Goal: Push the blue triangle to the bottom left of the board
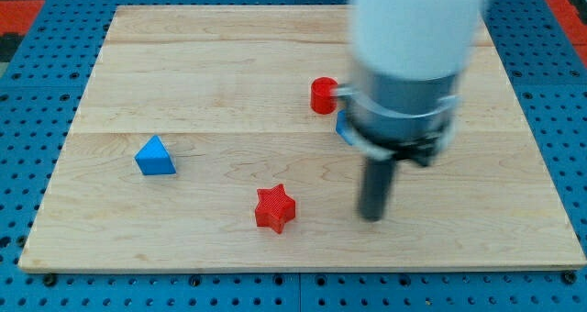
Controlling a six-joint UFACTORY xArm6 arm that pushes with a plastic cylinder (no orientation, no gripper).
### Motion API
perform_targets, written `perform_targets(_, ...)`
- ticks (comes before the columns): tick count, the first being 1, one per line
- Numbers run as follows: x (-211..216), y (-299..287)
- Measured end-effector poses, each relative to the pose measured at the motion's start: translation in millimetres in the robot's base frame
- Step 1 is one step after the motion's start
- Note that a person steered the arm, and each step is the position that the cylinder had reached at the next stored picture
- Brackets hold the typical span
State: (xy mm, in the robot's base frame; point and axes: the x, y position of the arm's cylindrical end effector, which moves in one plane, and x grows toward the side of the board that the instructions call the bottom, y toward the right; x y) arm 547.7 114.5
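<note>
Small blue plastic triangle [155,156] at wooden board's [275,46] mid-left, unpushed; our tip [371,217] well right, touching nothing; corner push remains.

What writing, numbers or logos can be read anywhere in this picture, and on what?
None: no text, number or logo shows on the wooden board, the blue triangle, the red star, the red round block, the partly hidden blue block or the blurred arm above my tip.
</note>
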Motion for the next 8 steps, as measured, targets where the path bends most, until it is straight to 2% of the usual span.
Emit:
perform_targets(1,-56.6,44.1)
perform_targets(2,-105.5,42.2)
perform_targets(3,-105.5,-34.1)
perform_targets(4,-119.4,-57.6)
perform_targets(6,-117.0,-160.9)
perform_targets(7,-135.1,-196.3)
perform_targets(8,-134.2,-244.0)
